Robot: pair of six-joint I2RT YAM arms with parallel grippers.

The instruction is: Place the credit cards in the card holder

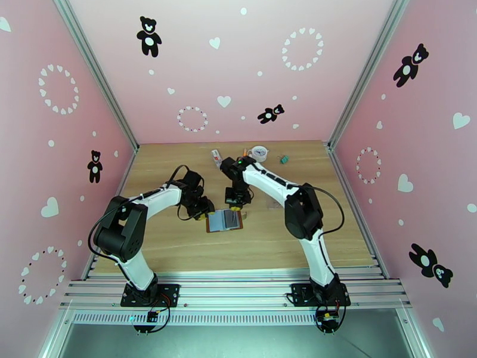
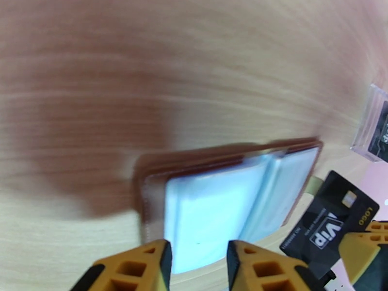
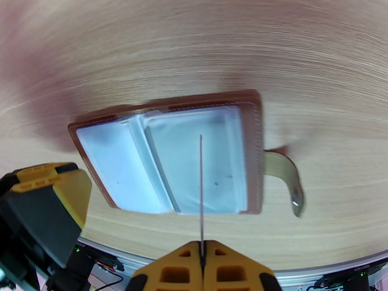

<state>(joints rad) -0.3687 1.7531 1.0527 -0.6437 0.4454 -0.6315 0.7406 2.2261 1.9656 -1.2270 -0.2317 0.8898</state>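
The card holder [image 1: 225, 221] lies open on the wooden table, brown leather around pale grey-blue pockets [image 2: 213, 209] [image 3: 194, 161]. A black credit card [image 2: 324, 224] marked VIP hangs over its right half, and my right gripper [image 3: 202, 246] is shut on it. In the right wrist view the card [image 3: 201, 190] shows edge-on as a thin line over the holder's right pocket. From above, the right gripper [image 1: 235, 203] hovers at the holder's far edge. My left gripper [image 1: 207, 211] [image 2: 196, 260] is open, its fingers apart over the holder's left side.
A see-through plastic pouch [image 2: 376, 124] lies right of the holder. Along the table's back edge sit a white-and-red packet [image 1: 216, 155], a round white object [image 1: 259, 153] and a small green item [image 1: 285, 157]. Pink walls close in on three sides.
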